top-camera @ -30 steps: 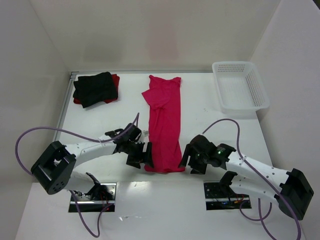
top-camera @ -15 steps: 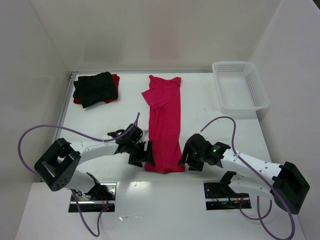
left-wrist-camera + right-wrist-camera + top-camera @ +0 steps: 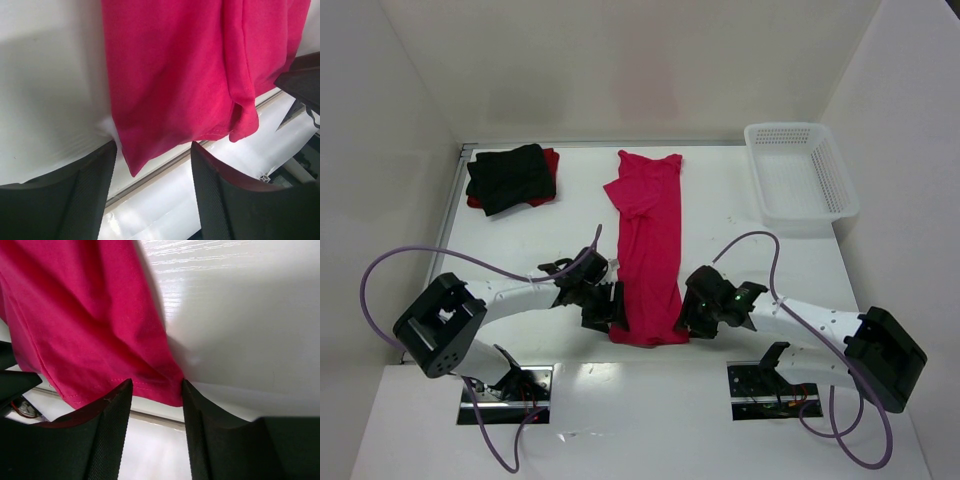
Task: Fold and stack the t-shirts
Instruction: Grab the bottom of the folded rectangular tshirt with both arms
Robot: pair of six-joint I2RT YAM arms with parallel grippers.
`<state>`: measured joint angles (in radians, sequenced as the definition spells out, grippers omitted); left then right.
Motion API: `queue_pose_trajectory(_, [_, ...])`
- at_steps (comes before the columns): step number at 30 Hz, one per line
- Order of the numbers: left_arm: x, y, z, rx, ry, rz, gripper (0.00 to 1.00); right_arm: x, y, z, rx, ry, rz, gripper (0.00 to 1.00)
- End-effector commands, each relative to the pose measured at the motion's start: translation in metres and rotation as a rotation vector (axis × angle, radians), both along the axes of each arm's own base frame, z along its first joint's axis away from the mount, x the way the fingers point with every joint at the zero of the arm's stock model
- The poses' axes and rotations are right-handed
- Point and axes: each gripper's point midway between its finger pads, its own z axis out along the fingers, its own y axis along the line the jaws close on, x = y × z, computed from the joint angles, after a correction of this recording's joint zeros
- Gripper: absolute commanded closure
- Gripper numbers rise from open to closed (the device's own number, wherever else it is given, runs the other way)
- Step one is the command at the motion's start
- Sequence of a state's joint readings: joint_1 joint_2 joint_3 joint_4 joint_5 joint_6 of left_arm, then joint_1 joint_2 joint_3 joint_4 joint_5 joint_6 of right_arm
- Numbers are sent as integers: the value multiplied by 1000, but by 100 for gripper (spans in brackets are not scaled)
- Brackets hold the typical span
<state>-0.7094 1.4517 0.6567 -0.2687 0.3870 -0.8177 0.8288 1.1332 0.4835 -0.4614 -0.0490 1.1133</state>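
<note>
White bench (image 3: 520,250) carried the pink shirt (image 3: 650,250) at centre, hem at 6 o'clock. Over the last second the left jaws had crept in to the 7 o'clock hem corner and the right jaws to the 5 o'clock corner. Each pair stood apart yet narrowing, straddling cloth, nothing clamped. Judged: grasp imminent for the next fold. Black shirt (image 3: 510,178) lay folded at 10 o'clock.

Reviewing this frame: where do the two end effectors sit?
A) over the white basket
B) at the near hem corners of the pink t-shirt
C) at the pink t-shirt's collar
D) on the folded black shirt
B: the left end effector and right end effector flank the near hem of the pink t-shirt, and each wrist view shows a hem corner between open fingers.
</note>
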Motion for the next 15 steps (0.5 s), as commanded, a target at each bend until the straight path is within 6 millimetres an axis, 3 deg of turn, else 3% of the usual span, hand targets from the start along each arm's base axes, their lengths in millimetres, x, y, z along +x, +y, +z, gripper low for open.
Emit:
queue_pose_trajectory(1, [3,0,0,15,-6,8,32,5,7,2,22,-32,19,51])
queue_pose_trajectory(6, [2,-3,1,8,-9,6,47,-1,1,-4,4,-22,27,62])
queue_pose_trajectory(7, [-2,0,-5,22,7,6,52,0,2,-2,11,-29,27,69])
queue_pose_trajectory(11, [-6,-5,-8,18,15,-16,79,0,5,4,47,-37,12,81])
queue_pose_trajectory(12, [-7,-6,-7,11,22,-21,91,-2,3,1,41,-31,12,83])
queue_pose_trajectory(14, [-11,-6,-11,20,32,-31,100,0,5,5,58,-47,12,90])
queue_pose_trajectory(15, [-11,-10,-8,13,24,-40,100,3,5,7,62,-62,8,99])
